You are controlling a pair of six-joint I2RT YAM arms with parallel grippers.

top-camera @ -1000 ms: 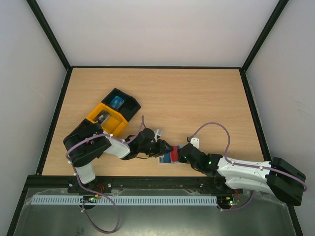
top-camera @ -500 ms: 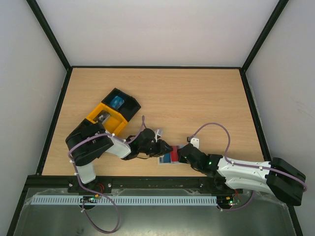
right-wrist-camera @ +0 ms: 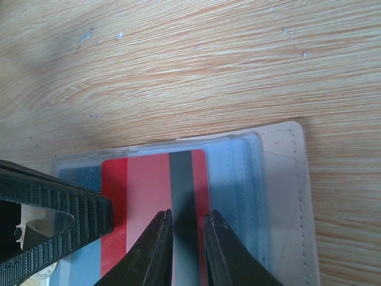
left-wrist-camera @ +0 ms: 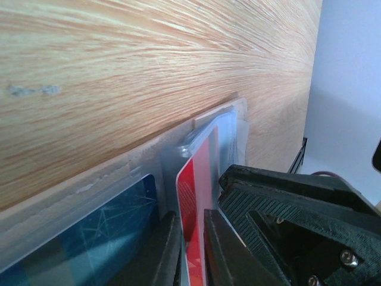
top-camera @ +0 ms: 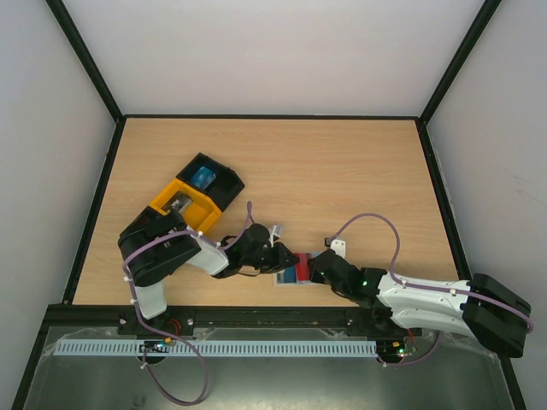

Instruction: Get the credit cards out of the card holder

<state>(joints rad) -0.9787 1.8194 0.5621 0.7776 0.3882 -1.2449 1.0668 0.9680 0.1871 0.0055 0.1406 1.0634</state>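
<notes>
Credit card (right-wrist-camera: 149, 196) is still in the card holder (right-wrist-camera: 280, 196). Left end effector (left-wrist-camera: 191, 256) is closing on its red edge; right end effector (right-wrist-camera: 187, 244) has fingers close together, grip unclear

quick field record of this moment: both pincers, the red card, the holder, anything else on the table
left pincer: closing on the edge of the red card
right pincer: fingers nearly together, tips over the red card's dark stripe
red card: in the clear sleeve of the card holder, not out yet
card holder: flat on the table, near edge, between both arms
blue card: in the holder beside the red one
tray: black-and-yellow, apart from the holder, on the left arm's side
</notes>
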